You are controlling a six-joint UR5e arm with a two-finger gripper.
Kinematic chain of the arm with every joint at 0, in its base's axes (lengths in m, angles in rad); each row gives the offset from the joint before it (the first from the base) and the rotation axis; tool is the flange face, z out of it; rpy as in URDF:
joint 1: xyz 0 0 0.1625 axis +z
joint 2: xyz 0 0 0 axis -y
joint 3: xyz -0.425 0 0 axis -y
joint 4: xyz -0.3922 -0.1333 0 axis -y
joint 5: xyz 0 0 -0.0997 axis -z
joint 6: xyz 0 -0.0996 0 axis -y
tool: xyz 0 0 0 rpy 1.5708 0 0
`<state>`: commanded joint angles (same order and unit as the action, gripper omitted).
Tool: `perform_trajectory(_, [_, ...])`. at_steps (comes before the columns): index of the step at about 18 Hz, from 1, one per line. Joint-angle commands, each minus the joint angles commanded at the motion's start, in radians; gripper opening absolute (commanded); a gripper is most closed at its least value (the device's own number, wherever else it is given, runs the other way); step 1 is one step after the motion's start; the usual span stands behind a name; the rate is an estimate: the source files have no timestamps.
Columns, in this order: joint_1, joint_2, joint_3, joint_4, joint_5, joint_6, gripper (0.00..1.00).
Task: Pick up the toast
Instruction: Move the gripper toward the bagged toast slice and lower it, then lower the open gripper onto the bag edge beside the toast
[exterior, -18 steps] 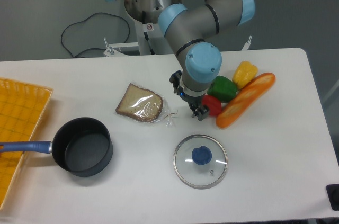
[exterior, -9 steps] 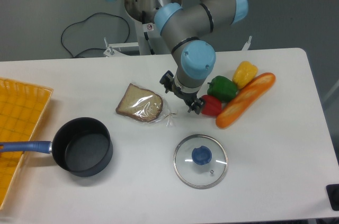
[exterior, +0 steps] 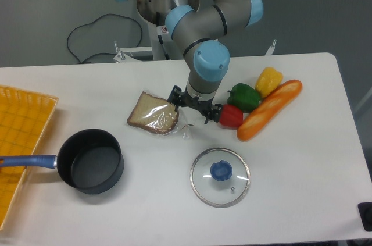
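Observation:
The toast (exterior: 153, 114) is a brown slice with darker crust in crinkly clear wrap, lying flat on the white table left of centre. My gripper (exterior: 193, 106) hangs just right of the toast, its fingers spread wide apart, one finger (exterior: 175, 96) at the toast's right edge and the other near the red pepper. It is open and holds nothing.
A red pepper (exterior: 231, 116), green pepper (exterior: 244, 96), yellow pepper (exterior: 268, 80) and orange baguette (exterior: 269, 110) lie right of the gripper. A glass lid (exterior: 220, 176) lies in front. A dark saucepan (exterior: 90, 160) and a yellow basket (exterior: 20, 141) are at the left.
The gripper has moved left from beside the red pepper toward the toast and turned, so its fingers now spread side to side. The toast has not moved.

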<state>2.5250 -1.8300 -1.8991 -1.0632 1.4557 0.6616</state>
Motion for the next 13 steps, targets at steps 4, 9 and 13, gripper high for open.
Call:
perform_trajectory(4, [-0.006,-0.012,0.002,0.015,0.006,-0.079,1.00])
perform_trajectory(9, [-0.008,-0.032,-0.003,0.064,0.009,-0.181,1.00])
perform_trajectory(13, [-0.017,-0.063,0.000,0.097,0.023,-0.226,1.00])
